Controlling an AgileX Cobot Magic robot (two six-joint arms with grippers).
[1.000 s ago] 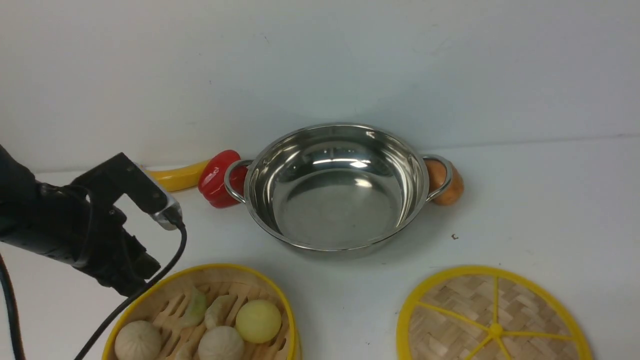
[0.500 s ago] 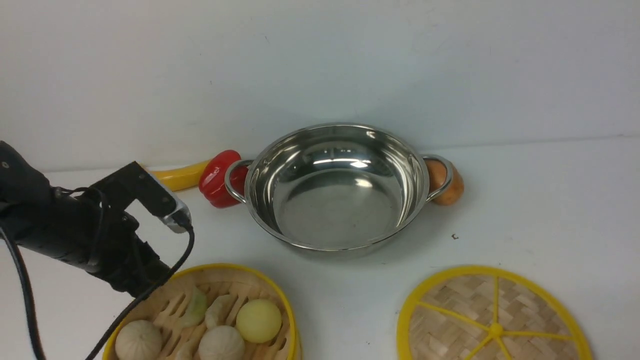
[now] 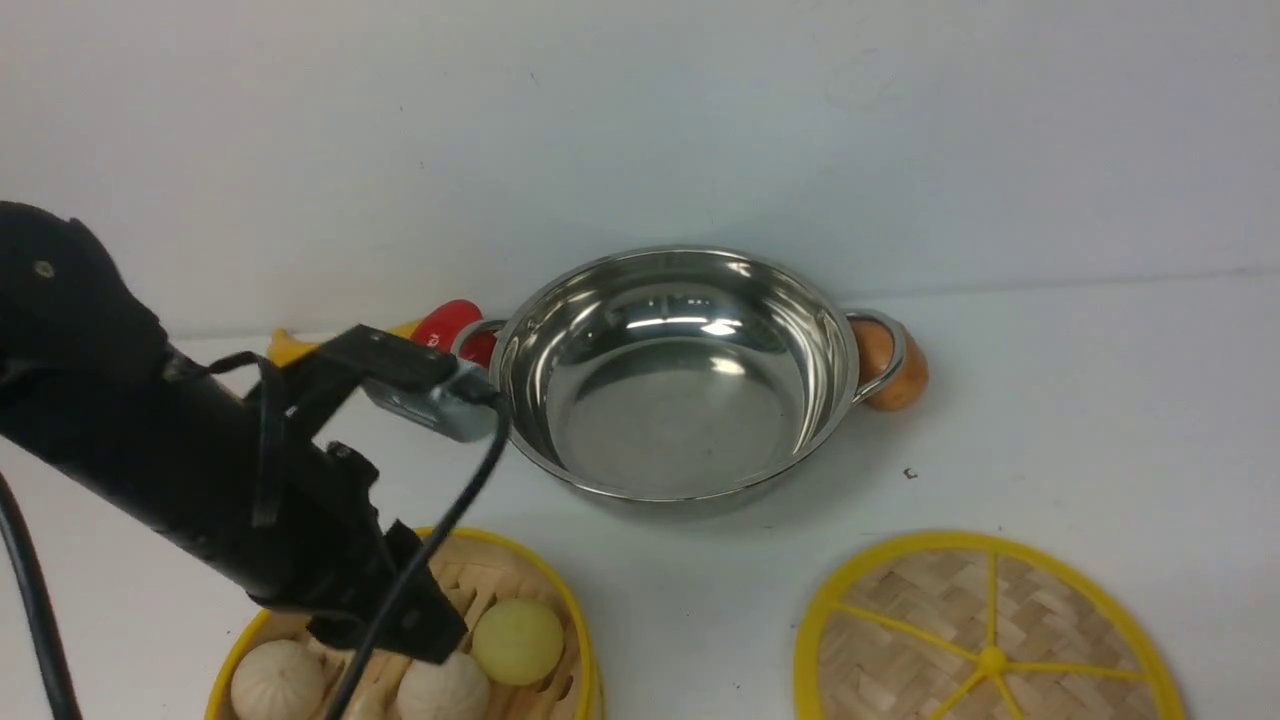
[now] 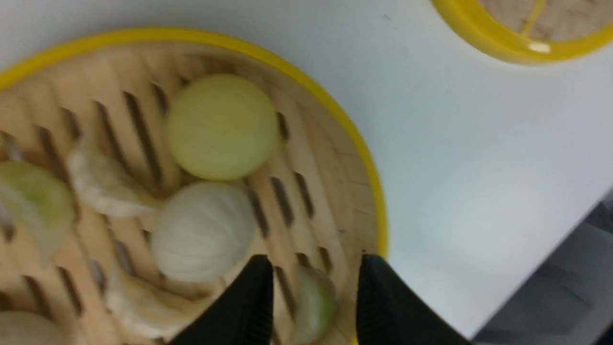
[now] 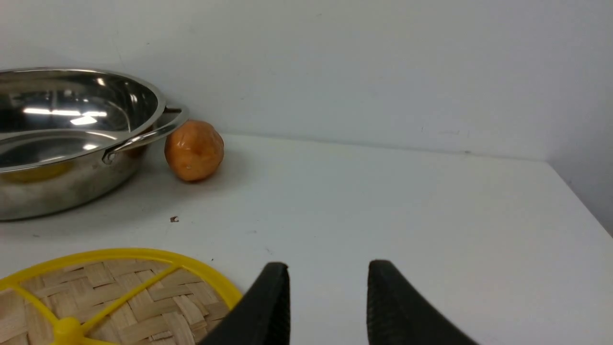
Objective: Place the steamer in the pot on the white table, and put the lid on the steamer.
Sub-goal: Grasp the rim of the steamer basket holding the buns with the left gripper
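The steamer [image 3: 505, 572] sits on the white table [image 3: 1050, 400] at the front left, with toy buns and dumplings inside. My left gripper [image 3: 410, 625] hangs over it. In the left wrist view it [image 4: 313, 261] is open, with both fingertips just inside the steamer's [image 4: 311, 191] yellow rim on either side of a small dumpling [image 4: 311, 302], touching nothing that I can see. The empty pot [image 3: 680, 400] stands mid-table. The lid [image 3: 985, 640] lies flat at the front right. My right gripper [image 5: 329, 266] is open and empty beside the lid [image 5: 119, 297]; it is out of the front view.
A red toy pepper [image 3: 440, 325] and a yellow toy [image 3: 290, 347] lie left of the pot, partly behind my left arm. An orange ball [image 3: 895, 375] touches the pot's right handle. The wall stands close behind the pot. The table's right edge [image 5: 584, 201] shows in the right wrist view.
My left arm has swung right and forward from beside the steamer's left rim to above the steamer, hiding its back left part. Pot, lid and steamer have not moved.
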